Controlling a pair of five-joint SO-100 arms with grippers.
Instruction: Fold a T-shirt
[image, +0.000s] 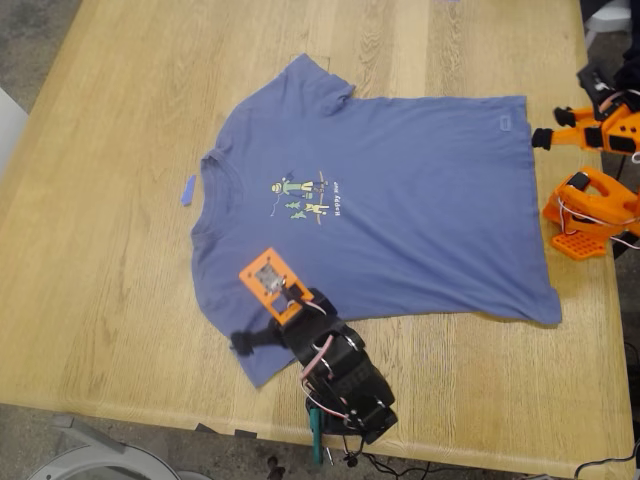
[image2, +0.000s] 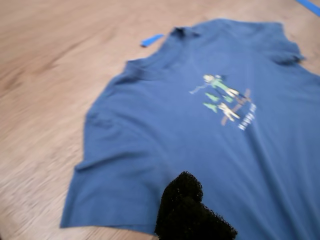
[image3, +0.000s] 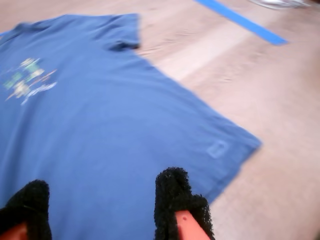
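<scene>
My first gripper (image: 250, 340) is hanging right at the near short sleeve of the slate-blue cotton T-shirt with small yellow-green cartoon figures on its chest (image: 400, 220), at the edge of the cloth nearest the exterior view's bottom. In the first wrist view only one black foam-padded finger (image2: 192, 210) is showing over the blue fabric, so I cannot tell how wide those jaws are standing or whether they are pinching the sleeve.

From there the T-shirt is spreading away flat, face up, on the pale wooden plank table (image: 120, 250). Its long axis is running across the exterior view, with the ribbed neck pointing to that view's left and the hem to its right, so it is lying crosswise to my first gripper's line of sight. I am judging my first gripper the nearer one for the sleeve and shoulder end.

My second gripper (image: 545, 138) is waiting at the hem end, on the exterior view's right. Its two black pads (image3: 172, 197) are standing well apart and gripping nothing, with the hem corner and its small sewn patch (image3: 217, 148) just beyond them.

Farther off, a tiny blue scrap (image: 188, 190) is lying on the wood just past the neck, clear of the cloth
</scene>
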